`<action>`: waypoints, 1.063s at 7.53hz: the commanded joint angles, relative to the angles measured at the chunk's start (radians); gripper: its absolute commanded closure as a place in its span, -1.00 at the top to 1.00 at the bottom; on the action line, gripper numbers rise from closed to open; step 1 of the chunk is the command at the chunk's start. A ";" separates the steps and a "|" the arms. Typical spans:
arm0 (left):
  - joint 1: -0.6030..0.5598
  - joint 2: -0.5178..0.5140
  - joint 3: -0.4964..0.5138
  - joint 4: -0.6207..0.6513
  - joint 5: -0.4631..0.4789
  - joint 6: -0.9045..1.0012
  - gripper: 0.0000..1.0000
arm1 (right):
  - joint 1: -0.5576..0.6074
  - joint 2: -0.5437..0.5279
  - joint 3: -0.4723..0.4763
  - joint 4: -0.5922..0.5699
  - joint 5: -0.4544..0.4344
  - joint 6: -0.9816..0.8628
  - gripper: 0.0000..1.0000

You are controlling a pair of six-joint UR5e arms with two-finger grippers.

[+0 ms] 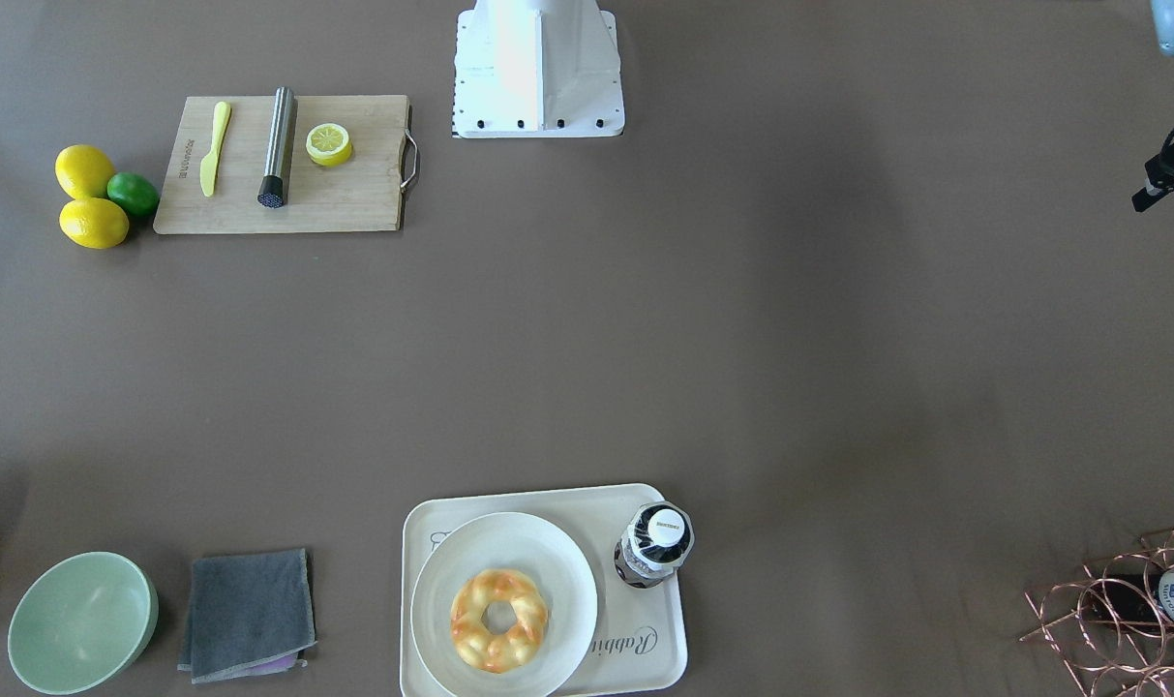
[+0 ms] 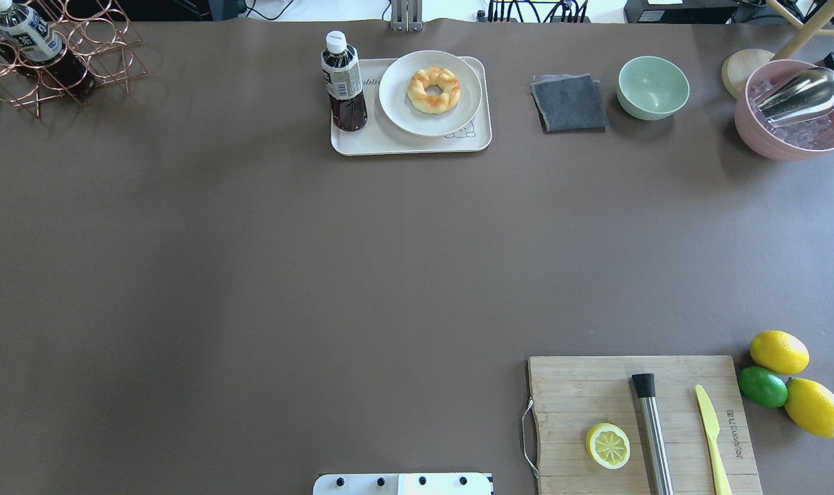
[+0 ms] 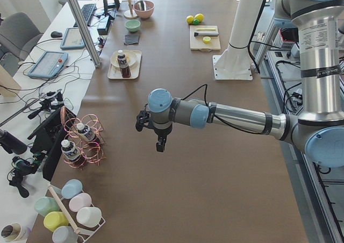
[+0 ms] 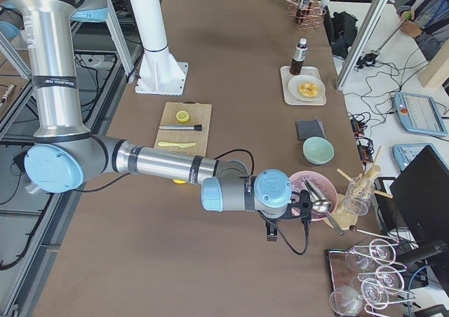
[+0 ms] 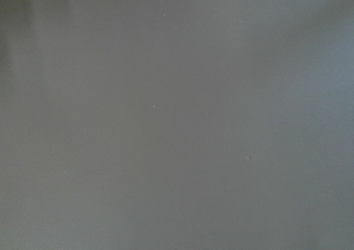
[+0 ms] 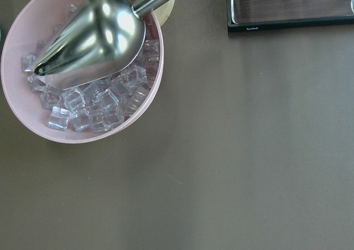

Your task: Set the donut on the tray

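The donut (image 1: 498,620) (image 2: 433,89), a braided yellow ring with orange glaze, lies on a round white plate (image 1: 548,552) (image 2: 399,103). The plate stands on the cream tray (image 1: 645,649) (image 2: 361,141) at the table's far edge. My left gripper (image 3: 160,143) hangs over bare table near the wire rack, far from the tray. My right gripper (image 4: 272,233) hangs beside the pink ice bowl (image 4: 316,191). Both show clearly only in the side views, and they are open. Neither wrist view shows fingers.
A dark bottle (image 2: 344,82) stands on the tray's left end. A grey cloth (image 2: 568,103) and green bowl (image 2: 653,87) lie to its right. The pink bowl (image 6: 83,67) holds ice and a metal scoop. A cutting board (image 2: 595,385) holds a lemon half, muddler and knife.
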 commanded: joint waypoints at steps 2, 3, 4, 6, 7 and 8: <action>-0.085 0.025 0.068 -0.025 -0.007 0.114 0.94 | -0.030 0.008 0.125 -0.182 -0.008 0.006 1.00; -0.117 0.039 0.094 -0.046 -0.007 0.186 0.94 | -0.035 0.004 0.189 -0.231 -0.065 0.008 1.00; -0.122 0.044 0.112 -0.047 -0.004 0.212 0.94 | -0.035 0.001 0.196 -0.233 -0.080 0.008 1.00; -0.166 0.048 0.193 -0.098 -0.004 0.270 0.94 | -0.037 0.001 0.203 -0.232 -0.075 0.006 1.00; -0.208 0.053 0.201 -0.138 -0.011 0.272 0.95 | -0.041 0.001 0.205 -0.232 -0.075 0.006 1.00; -0.213 0.073 0.201 -0.190 -0.005 0.272 0.95 | -0.041 -0.002 0.211 -0.233 -0.066 0.006 1.00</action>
